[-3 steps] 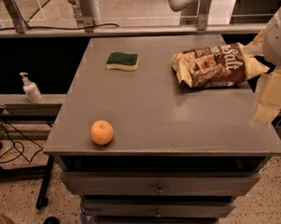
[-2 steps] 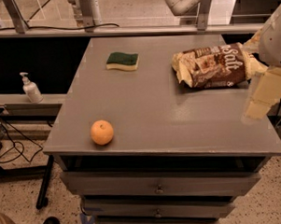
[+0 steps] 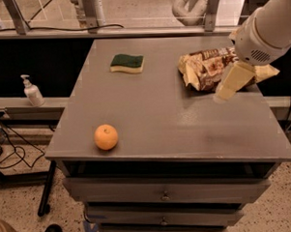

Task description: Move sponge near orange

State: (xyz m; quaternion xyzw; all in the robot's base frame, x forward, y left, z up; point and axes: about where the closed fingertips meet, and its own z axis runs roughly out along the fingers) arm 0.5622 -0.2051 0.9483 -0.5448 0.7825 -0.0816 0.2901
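The sponge [image 3: 127,63], dark green on top with a pale yellow base, lies flat at the back left of the grey table top [image 3: 155,112]. The orange [image 3: 106,137] sits near the table's front left edge, well apart from the sponge. My gripper [image 3: 229,84], cream-coloured, hangs from the white arm [image 3: 270,28] at the right. It hovers above the table over the near edge of the snack bag, far to the right of the sponge, and holds nothing that shows.
A crumpled brown-and-cream snack bag [image 3: 206,67] lies at the back right, partly behind my arm. A soap dispenser [image 3: 32,92] stands on a ledge to the left. Drawers [image 3: 163,194] sit under the table top. Cables lie on the floor at left.
My arm and gripper have swung leftward from the right edge, inward over the table and the snack bag. The sponge, orange and bag have not moved.
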